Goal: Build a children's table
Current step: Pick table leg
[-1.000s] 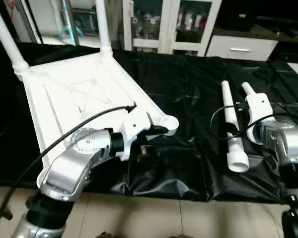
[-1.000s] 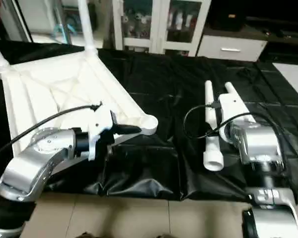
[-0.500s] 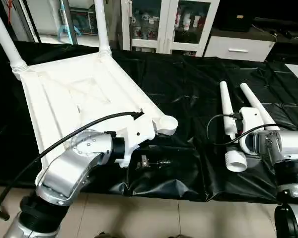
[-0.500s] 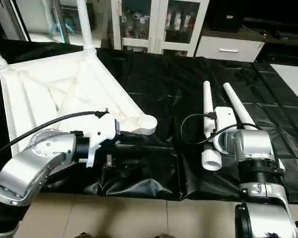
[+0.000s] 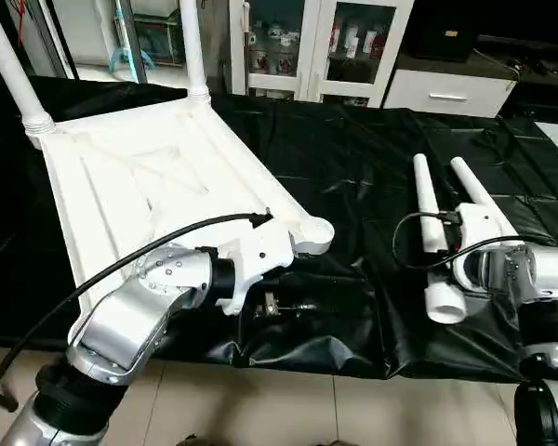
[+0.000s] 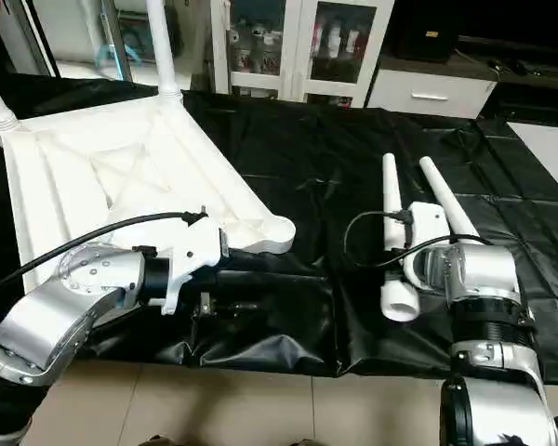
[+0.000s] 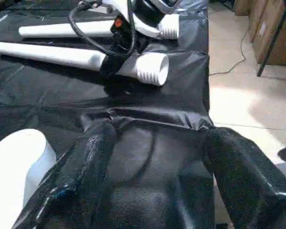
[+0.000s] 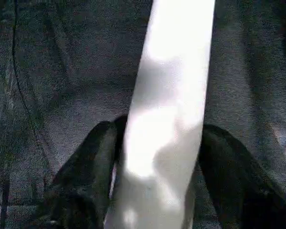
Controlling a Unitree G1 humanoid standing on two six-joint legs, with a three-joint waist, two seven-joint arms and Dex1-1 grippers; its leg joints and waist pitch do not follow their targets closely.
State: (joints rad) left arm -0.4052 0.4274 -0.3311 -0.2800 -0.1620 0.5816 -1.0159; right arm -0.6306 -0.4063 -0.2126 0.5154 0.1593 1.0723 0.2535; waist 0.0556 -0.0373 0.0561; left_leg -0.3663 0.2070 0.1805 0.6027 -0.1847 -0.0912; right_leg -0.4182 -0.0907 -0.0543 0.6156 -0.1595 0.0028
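The children's table lies upside down on the black sheet: its white tabletop [image 5: 139, 177] shows the X-ribbed underside, and two legs [image 5: 193, 46] stand in its far corners. The near right corner socket [image 5: 313, 232] holds no leg. My left gripper [image 7: 157, 138] is open just beside and below that corner, with only the sheet between its fingers. Two loose legs [image 5: 430, 218] [image 5: 467, 181] lie side by side at the right. My right gripper [image 8: 159, 138] is shut on the loose leg nearer the tabletop [image 7: 52, 53], close to its thick threaded end [image 7: 152, 69].
The black sheet [image 5: 353, 158] covers the work surface and wrinkles at the front edge near my left gripper. Tiled floor [image 5: 288, 409] lies in front. White cabinets [image 5: 307, 46] and a drawer unit [image 5: 446, 88] stand behind.
My right gripper's fingers have drawn in around the loose leg. The left arm has barely moved, staying by the tabletop's near corner. The head camera has shifted slightly.
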